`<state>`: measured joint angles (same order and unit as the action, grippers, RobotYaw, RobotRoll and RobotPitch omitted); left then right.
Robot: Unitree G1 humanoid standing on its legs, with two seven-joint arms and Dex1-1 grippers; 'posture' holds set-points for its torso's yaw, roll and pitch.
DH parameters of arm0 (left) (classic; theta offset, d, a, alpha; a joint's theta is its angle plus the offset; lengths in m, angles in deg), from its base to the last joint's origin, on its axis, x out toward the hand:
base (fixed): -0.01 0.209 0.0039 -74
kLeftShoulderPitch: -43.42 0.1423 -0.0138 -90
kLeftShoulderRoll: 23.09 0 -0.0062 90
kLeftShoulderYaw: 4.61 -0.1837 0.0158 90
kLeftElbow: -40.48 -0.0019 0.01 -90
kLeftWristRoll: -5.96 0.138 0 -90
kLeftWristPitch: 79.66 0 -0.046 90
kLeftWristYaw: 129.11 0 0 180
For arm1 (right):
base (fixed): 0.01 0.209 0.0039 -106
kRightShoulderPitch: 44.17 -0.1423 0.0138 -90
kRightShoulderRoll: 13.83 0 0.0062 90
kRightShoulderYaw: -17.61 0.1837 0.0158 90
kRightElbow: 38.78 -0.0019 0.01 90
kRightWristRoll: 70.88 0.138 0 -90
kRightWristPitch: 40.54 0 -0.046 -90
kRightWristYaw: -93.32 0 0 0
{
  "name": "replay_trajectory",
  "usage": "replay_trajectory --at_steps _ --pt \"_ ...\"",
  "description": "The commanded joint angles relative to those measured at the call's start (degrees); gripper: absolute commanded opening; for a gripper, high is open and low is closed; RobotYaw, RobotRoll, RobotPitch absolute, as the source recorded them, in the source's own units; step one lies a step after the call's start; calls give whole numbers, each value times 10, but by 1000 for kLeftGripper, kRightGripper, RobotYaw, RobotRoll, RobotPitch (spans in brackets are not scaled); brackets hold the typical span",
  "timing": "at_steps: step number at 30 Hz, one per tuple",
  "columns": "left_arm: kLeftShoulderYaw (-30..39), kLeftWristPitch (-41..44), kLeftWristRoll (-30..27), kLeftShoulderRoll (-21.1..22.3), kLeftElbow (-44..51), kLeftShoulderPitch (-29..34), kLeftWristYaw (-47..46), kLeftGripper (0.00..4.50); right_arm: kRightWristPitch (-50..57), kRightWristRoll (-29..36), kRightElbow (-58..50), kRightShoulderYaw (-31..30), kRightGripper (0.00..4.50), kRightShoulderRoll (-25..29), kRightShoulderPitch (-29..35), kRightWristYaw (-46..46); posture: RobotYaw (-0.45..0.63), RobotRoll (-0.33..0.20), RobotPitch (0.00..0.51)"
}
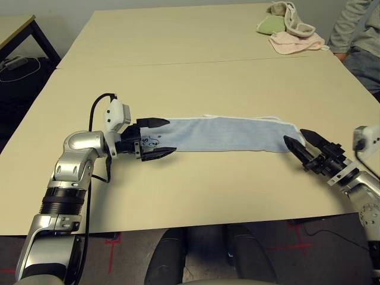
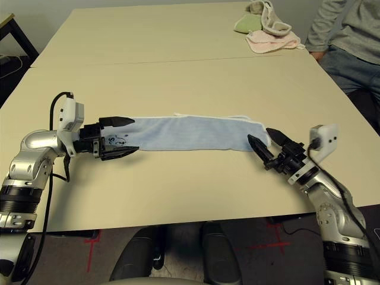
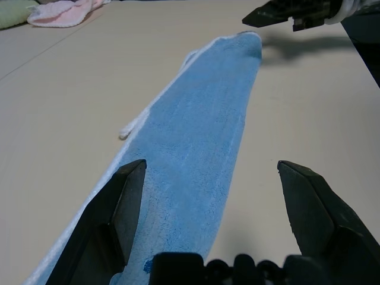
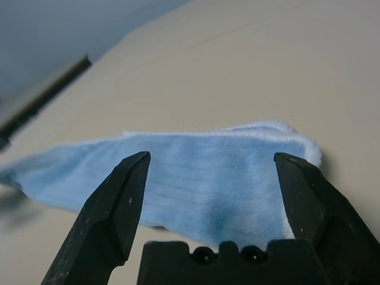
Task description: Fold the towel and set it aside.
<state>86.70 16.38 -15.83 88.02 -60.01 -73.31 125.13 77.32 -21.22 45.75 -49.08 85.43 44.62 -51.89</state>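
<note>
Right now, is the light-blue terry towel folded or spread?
Folded once lengthwise: light-blue terry towel lies as a long narrow strip, white piping along one edge.

The towel (image 1: 228, 133) disappears at its left end under the left end effector (image 1: 159, 138), whose fingers straddle the printed motif, too small to read. A person (image 2: 350, 35) at the bench's (image 1: 196, 77) far right corner is cut off by the picture's edge. In the right wrist view, the towel's far end blurs out.
</note>
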Motion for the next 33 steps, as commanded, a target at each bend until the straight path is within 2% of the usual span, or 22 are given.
replay_trajectory --at_steps 1,6,15,27,33 --pt "0 11 -5 8 18 11 -1 4490 62 78 -39 31 4489 -27 28 -51 20 0 159" --pt "1 17 -7 12 23 17 -3 4490 116 168 -66 62 4489 -51 54 -114 19 0 159" --pt "3 14 -7 16 23 23 -4 4490 150 214 -63 65 4489 -52 44 -194 28 0 161" --pt "10 16 -14 20 42 50 -12 4490 196 303 -103 80 4489 -27 86 -243 30 0 170" --pt "9 12 -14 18 39 51 -13 4490 192 329 -76 93 4489 -18 86 -261 33 0 168"
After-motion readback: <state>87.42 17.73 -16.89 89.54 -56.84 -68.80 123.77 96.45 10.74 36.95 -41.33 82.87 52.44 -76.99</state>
